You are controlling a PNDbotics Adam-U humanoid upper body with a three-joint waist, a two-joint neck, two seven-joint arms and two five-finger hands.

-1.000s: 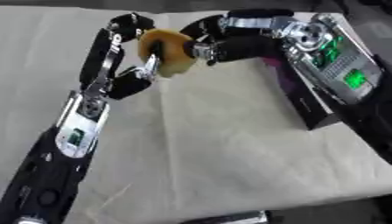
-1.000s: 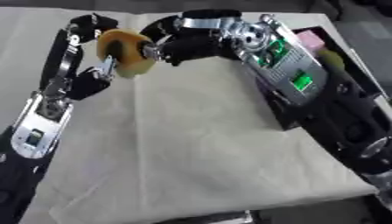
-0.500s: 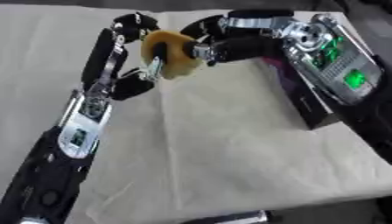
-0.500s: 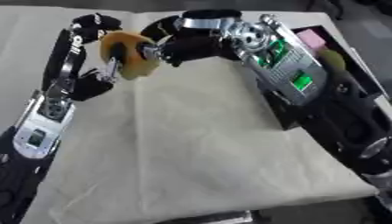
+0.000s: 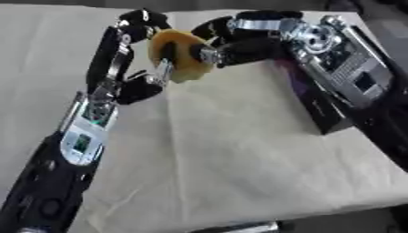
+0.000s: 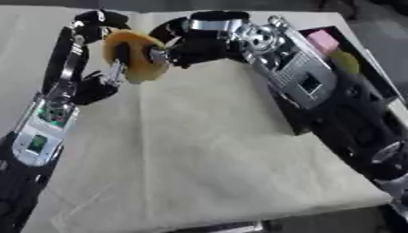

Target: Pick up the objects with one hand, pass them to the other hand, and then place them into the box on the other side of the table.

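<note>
A round yellow-orange object [image 5: 183,53] is held up above the far part of the cream cloth, between my two hands. My left hand [image 5: 116,54] reaches up from the lower left, with its fingers curling over the object's top and its thumb [image 5: 146,88] on its near face. My right hand [image 5: 239,48] comes in from the right and its curled fingers press on the object's right side. The black box [image 6: 374,75] stands at the right edge, partly hidden behind my right arm.
A pink block [image 6: 323,39] and a yellow-green thing [image 6: 344,61] lie inside the box. The cream cloth [image 5: 239,159] covers the table down to its front edge at the bottom of the view.
Both hands stay together on the yellow-orange object at nearly the same spot; only small shifts of the fingers show.
</note>
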